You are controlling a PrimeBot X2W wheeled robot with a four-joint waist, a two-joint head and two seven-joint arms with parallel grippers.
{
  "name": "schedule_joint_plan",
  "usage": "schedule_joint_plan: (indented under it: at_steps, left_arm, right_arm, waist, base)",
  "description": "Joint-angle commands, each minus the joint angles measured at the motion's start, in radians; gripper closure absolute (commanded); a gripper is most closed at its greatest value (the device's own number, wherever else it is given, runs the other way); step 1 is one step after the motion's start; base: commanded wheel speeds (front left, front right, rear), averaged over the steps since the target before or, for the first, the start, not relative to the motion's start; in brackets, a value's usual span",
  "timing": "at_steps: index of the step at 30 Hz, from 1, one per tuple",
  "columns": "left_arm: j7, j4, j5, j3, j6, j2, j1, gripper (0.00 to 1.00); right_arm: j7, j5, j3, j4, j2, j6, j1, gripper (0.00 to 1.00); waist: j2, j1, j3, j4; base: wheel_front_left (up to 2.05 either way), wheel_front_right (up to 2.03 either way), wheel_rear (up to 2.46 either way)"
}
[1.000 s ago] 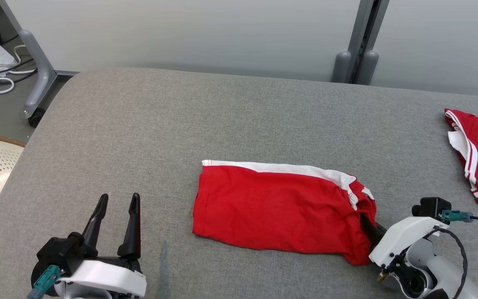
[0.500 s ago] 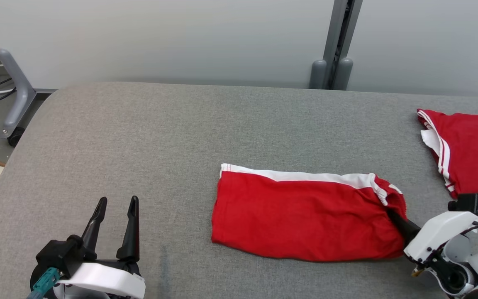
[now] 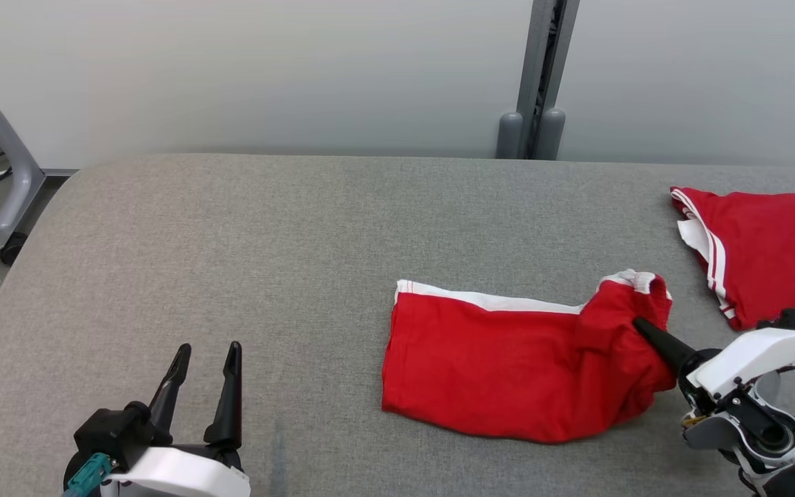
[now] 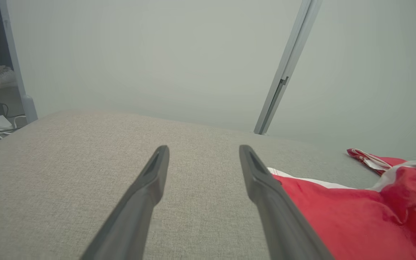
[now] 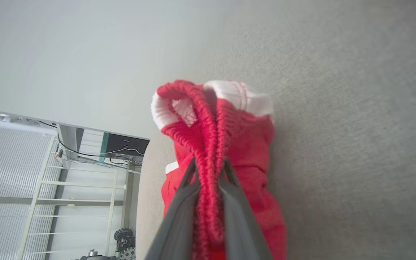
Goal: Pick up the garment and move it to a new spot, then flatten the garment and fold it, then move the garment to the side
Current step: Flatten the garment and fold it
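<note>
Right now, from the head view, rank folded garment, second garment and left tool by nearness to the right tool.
1. The folded garment, pinched in the right tool.
2. The second garment, far right.
3. The left tool, lower left.

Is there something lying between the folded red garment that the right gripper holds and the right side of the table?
Yes. A second red garment lies on the table farther right, apart from the folded red garment pinched in the right gripper. Toward the left side, nothing visible lies in the way.
</note>
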Motion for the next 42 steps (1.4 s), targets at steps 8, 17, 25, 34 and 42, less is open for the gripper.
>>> schedule_joint_plan:
  at_steps: [8,17,25,34,42]
  left_arm:
    - [0.003,0.02,-0.01,-0.007,-0.002,0.002,-0.011,0.0]
    - [0.002,0.035,-0.016,-0.016,-0.004,-0.005,-0.017,0.0]
    - [0.001,0.053,-0.02,-0.025,-0.008,-0.019,-0.024,0.0]
    - [0.0,0.059,-0.013,-0.024,-0.003,-0.027,-0.023,0.0]
    - [-0.001,0.057,-0.011,-0.019,-0.001,-0.03,-0.015,0.0]
  right_arm:
    - [0.063,0.071,-0.02,-0.093,0.064,0.002,0.013,1.0]
    - [0.09,0.072,0.003,-0.03,0.158,0.002,-0.04,1.0]
    - [0.099,0.045,0.046,0.127,0.207,0.002,-0.139,1.0]
    - [0.094,0.08,0.103,0.229,0.224,0.002,-0.203,0.81]
    - [0.084,0.137,0.21,0.176,0.222,0.002,-0.188,0.0]
  waist:
    - [0.0,-0.0001,-0.008,0.054]
    - [0.0,-0.0001,0.001,0.119]
    - [0.0,-0.0001,0.013,0.155]
    - [0.0,-0.0001,0.012,0.167]
    - [0.0,-0.0001,0.004,0.148]
  base:
    - [0.0,0.0,0.0]
    - [0.0,0.0,0.0]
    - [0.0,0.0,0.0]
    - [0.0,0.0,0.0]
    - [0.0,0.0,0.0]
